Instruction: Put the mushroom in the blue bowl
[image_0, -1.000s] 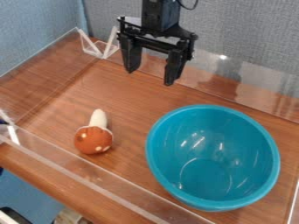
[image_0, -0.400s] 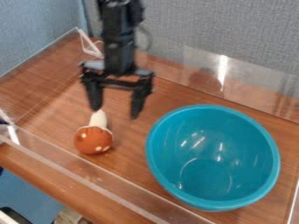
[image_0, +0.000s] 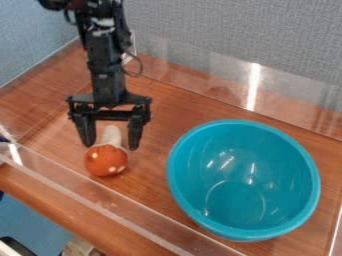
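The pincer (image_0: 111, 143) is right over the mushroom (image_0: 107, 155) now, its two dark fingers spread wide, released, one on each side of the pale stem! The arm (image_0: 104, 50) reaches down from the top left of the view, black all the way, with a cable looping out beside it. And there's the mushroom, lying on its side on the wooden table (image_0: 167, 95), orange-red cap toward the camera, cream stem pointing away and up between those fingers. Whether either finger touches it, I can't tell from this angle. Over to the right sits the blue bowl (image_0: 243, 180), big, round, shiny turquoise, mouth up, with bright glints on its inside. The mushroom is outside it, to its left, with bare wood between the two. Behind it all, a grey speckled wall (image_0: 241, 45) rises past the table's far edge.
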